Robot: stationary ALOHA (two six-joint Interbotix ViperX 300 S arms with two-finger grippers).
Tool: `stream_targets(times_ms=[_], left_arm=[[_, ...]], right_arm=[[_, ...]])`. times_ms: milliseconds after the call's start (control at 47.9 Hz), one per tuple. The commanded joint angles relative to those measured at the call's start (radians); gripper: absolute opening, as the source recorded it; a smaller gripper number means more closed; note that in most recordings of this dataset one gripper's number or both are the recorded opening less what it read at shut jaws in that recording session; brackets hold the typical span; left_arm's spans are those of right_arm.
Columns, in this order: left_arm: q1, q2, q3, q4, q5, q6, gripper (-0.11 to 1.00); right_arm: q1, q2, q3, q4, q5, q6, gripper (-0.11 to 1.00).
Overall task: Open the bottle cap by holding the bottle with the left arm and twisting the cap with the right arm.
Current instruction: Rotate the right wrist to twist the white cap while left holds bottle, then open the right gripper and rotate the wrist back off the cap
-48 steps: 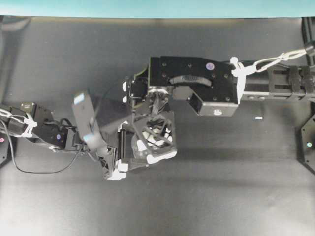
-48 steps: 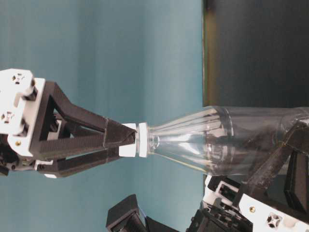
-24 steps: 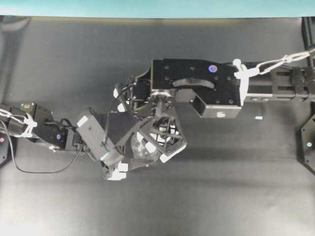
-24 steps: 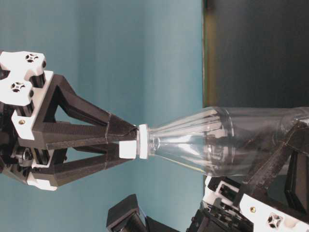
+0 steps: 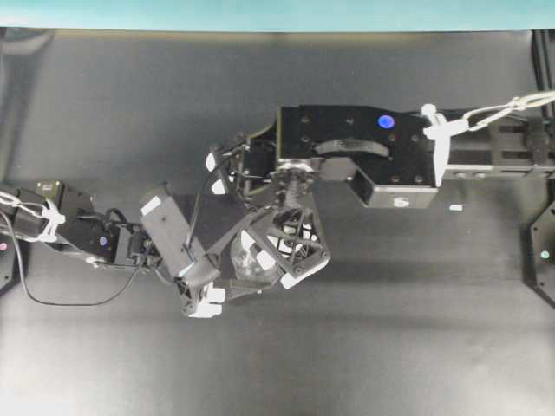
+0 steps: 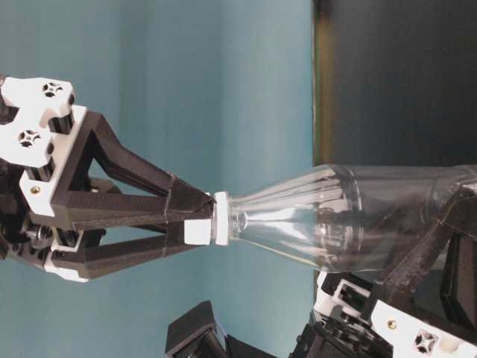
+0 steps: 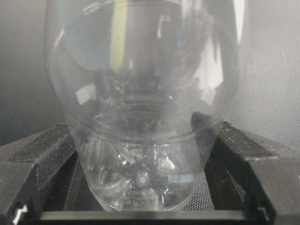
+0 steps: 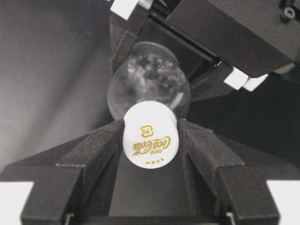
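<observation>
Right wrist view, nearest: cap sits clamped between the right jaws, still seated on the neck; no gap visible, though thread engagement can't be judged from here. Behind it, the bottle stands upright on the counter, body gripped low by the left jaws. Holding done; twisting under way or about to be; cap removal remains. Bottle looks empty, clear throughout.

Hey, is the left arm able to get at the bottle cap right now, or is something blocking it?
Probably not. The left gripper is clamped around the bottle body, and the right gripper already closes on the bottle cap from both sides, covering it.
</observation>
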Motion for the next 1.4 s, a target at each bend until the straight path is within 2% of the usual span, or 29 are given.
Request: stream_targets(times_ms=[0, 146, 271, 334, 480, 563, 668, 730, 793, 855, 897, 939, 1043, 1085, 1189, 1377], left_arm=[[-0.003, -0.005, -0.012, 0.003, -0.002, -0.002, 0.83], [-0.003, -0.005, -0.011, 0.003, -0.002, -0.002, 0.83], [-0.003, -0.005, -0.008, 0.003, -0.002, -0.002, 0.83], [-0.003, -0.005, -0.009, 0.003, -0.002, -0.002, 0.83], [-0.003, -0.005, -0.009, 0.003, 0.005, -0.002, 0.83], [-0.003, -0.005, -0.012, 0.003, 0.017, -0.002, 0.83], [-0.003, -0.005, -0.011, 0.003, 0.020, -0.003, 0.83], [-0.003, -0.005, -0.012, 0.003, 0.020, -0.002, 0.83], [-0.002, -0.005, -0.012, 0.003, 0.020, -0.002, 0.83], [0.000, -0.005, -0.014, 0.003, 0.020, -0.002, 0.83], [0.000, -0.005, -0.014, 0.003, 0.020, -0.003, 0.83], [-0.002, -0.006, -0.014, 0.003, 0.020, -0.003, 0.83], [-0.003, -0.006, -0.014, 0.003, 0.020, -0.008, 0.83], [-0.003, -0.006, -0.014, 0.003, 0.020, -0.011, 0.83], [-0.003, -0.006, -0.014, 0.003, 0.020, -0.014, 0.83], [-0.003, -0.014, -0.014, 0.003, 0.020, -0.014, 0.83]], right_arm=[[-0.002, -0.008, 0.014, -0.002, -0.011, 0.020, 0.38], [0.000, -0.018, 0.018, -0.002, -0.021, 0.031, 0.40], [0.000, -0.032, 0.018, -0.005, -0.025, 0.041, 0.67], [0.000, -0.040, 0.018, -0.005, -0.025, 0.052, 0.73], [0.002, -0.080, 0.009, -0.011, -0.018, 0.110, 0.74], [0.003, -0.110, 0.005, -0.041, -0.005, 0.167, 0.74], [0.023, -0.146, -0.015, -0.103, 0.026, 0.255, 0.74], [0.038, -0.163, -0.038, -0.135, 0.048, 0.336, 0.74], [0.049, -0.167, -0.067, -0.137, 0.074, 0.446, 0.74], [0.054, -0.163, -0.103, -0.141, 0.092, 0.597, 0.74], [0.049, -0.150, -0.130, -0.141, 0.112, 0.736, 0.74], [0.046, -0.138, -0.153, -0.141, 0.132, 0.836, 0.74], [0.034, -0.097, -0.209, -0.141, 0.184, 1.034, 0.74], [0.035, -0.080, -0.229, -0.137, 0.204, 1.100, 0.74], [0.040, -0.044, -0.264, -0.130, 0.227, 1.216, 0.73], [0.055, -0.003, -0.270, -0.104, 0.218, 1.451, 0.73]])
